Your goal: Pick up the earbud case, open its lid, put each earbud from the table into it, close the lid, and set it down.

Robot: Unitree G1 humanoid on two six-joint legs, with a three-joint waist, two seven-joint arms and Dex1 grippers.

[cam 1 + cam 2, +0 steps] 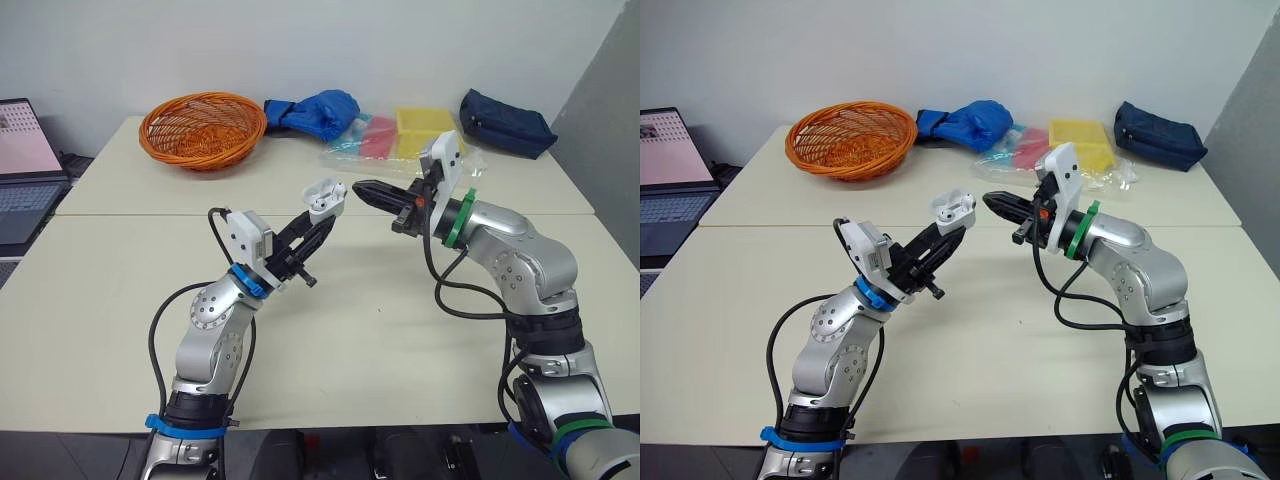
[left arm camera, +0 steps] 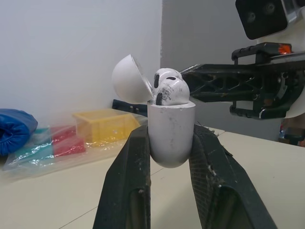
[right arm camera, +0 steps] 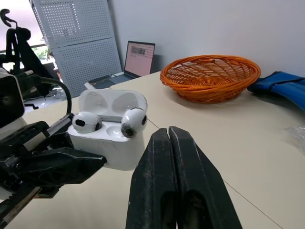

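Note:
The white earbud case (image 1: 325,195) is held up above the table (image 1: 120,300) with my left gripper (image 1: 326,219) shut on its lower body. Its lid (image 2: 129,79) is swung open. Two white earbuds (image 3: 86,122) sit in the case's sockets, their heads sticking out of the top. My right gripper (image 1: 360,189) is shut with nothing in it. It points at the case from the right, its tip a short gap from the earbuds. In the left wrist view the right gripper (image 2: 190,72) hangs just behind the case.
An orange wicker basket (image 1: 203,128) stands at the back left of the far table. A blue bundle (image 1: 318,112), a yellow box (image 1: 425,130) among plastic bags and a dark blue pouch (image 1: 505,122) line the back. A laptop (image 1: 22,170) sits off to the left.

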